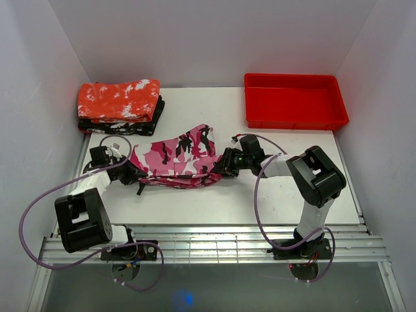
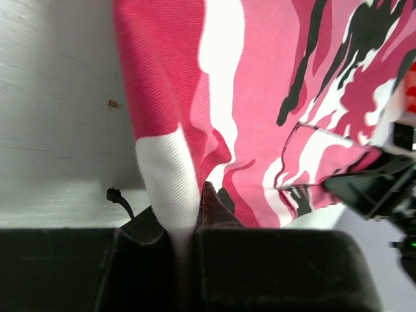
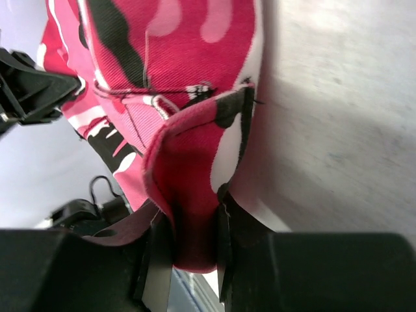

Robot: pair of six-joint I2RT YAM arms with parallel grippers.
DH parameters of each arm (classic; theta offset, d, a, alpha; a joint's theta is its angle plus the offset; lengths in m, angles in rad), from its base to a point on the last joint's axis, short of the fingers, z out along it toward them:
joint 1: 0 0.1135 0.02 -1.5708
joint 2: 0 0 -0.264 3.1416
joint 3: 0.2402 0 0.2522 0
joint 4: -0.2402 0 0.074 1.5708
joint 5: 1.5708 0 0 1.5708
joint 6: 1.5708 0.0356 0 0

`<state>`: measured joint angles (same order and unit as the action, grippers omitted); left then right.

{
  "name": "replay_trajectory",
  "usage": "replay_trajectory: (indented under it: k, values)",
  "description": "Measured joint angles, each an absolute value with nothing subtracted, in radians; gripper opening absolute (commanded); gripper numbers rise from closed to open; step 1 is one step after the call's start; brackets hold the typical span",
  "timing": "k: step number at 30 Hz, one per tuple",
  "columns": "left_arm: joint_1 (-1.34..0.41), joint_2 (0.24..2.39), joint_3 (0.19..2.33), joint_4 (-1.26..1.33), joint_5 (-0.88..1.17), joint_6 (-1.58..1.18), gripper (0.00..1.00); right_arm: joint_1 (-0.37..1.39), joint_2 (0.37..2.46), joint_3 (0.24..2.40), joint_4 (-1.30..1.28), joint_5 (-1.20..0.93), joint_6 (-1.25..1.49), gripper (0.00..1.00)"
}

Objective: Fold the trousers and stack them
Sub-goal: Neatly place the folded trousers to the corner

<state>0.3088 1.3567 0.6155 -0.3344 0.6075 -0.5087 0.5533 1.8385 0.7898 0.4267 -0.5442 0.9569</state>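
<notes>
The pink camouflage trousers (image 1: 175, 159) lie bunched across the middle of the white table (image 1: 273, 188), stretched between my two grippers. My left gripper (image 1: 130, 170) holds their left end, jaws shut on a white and pink fold of cloth (image 2: 170, 195). My right gripper (image 1: 224, 164) holds the right end, jaws shut on a thick hot pink fold (image 3: 192, 214). In the left wrist view the trousers (image 2: 260, 97) fill the upper frame. From the right wrist camera the trousers (image 3: 175, 58) rise from the jaws, beside bare table.
A folded red cloth with white speckles (image 1: 120, 101) lies on a dark folded cloth (image 1: 123, 123) at the back left. A red tray (image 1: 294, 101) stands at the back right. A black drawstring (image 2: 120, 200) trails near my left fingers.
</notes>
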Motion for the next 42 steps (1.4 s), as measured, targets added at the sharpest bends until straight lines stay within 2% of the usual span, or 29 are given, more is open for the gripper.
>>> replay_trajectory:
  k: [7,18,28,35,42]
  values:
    - [0.239,1.202,0.655,-0.418,0.54,-0.322,0.0,0.572,1.773,0.905,0.207,-0.511,0.759,0.08]
    - [0.219,0.984,0.79,-0.456,0.55,-0.043,0.0,0.653,1.624,1.099,-0.038,-0.403,0.508,0.08]
    - [0.22,1.011,1.039,-0.307,0.535,0.028,0.0,0.655,1.592,1.425,-0.132,-0.344,0.389,0.08]
    - [0.228,1.179,1.157,-0.041,0.418,0.072,0.0,0.655,1.793,1.809,-0.105,-0.332,0.332,0.08]
    - [0.295,1.46,1.263,0.191,0.329,0.049,0.0,0.657,2.213,2.208,0.01,-0.313,0.355,0.08]
